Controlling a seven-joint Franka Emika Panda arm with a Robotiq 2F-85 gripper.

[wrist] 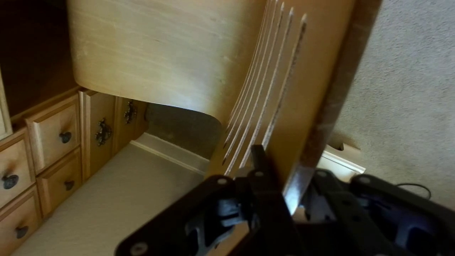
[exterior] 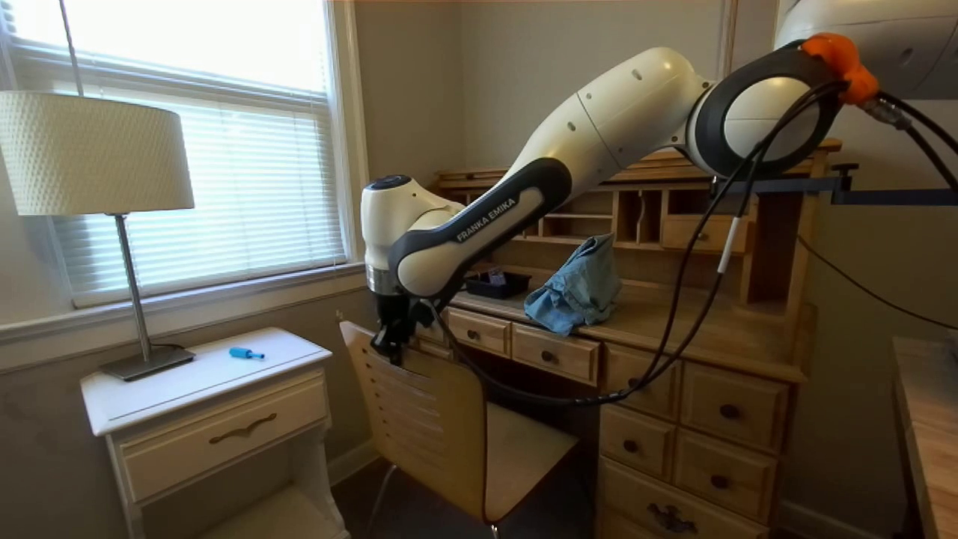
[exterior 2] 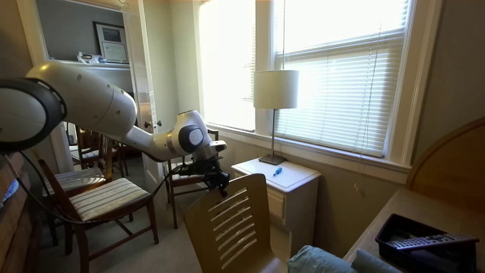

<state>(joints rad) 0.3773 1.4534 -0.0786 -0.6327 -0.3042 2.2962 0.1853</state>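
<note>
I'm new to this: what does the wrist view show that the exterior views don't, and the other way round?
Only the wrist view shows a second ornate drawer pull and makes clear that the fingers of the gripper are on opposite sides of the backrest of the wooden chair. Only the exterior views show the table lamp, window blinds and blue cloth. Both share the gripper and the chair with its slotted back.

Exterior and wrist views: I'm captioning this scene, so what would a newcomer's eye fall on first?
Probably the big white robot arm, its black gripper astride the top edge of the wooden chair. Next, the lamp and a small blue object on the white nightstand by the bright window. Then the crumpled blue cloth on the wooden desk.
</note>
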